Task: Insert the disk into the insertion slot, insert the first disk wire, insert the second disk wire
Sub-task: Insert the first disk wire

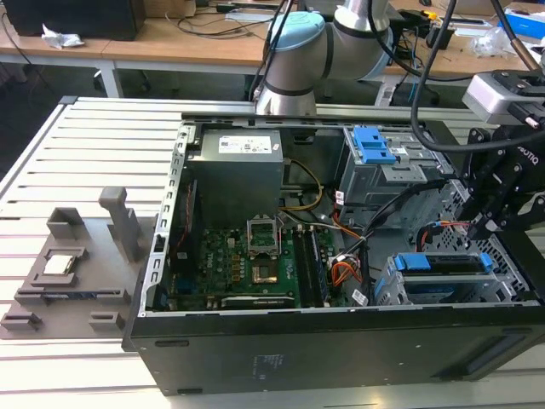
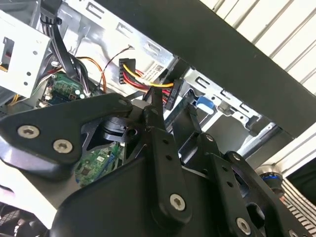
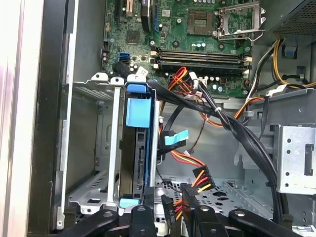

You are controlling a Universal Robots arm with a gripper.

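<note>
With a blocky black plug trailing red and yellow wires between slim dark fingers still part open, the gripper hangs just beside the boxy silver metal insertion slot, where the flat, blue-framed disk sits.

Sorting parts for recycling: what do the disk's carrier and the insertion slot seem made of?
The disk's carrier looks like bright blue moulded plastic: even colour, smooth soft sheen. The insertion slot looks like bare silver sheet metal, probably steel: thin folded walls with cut-outs, dull gleam.
</note>
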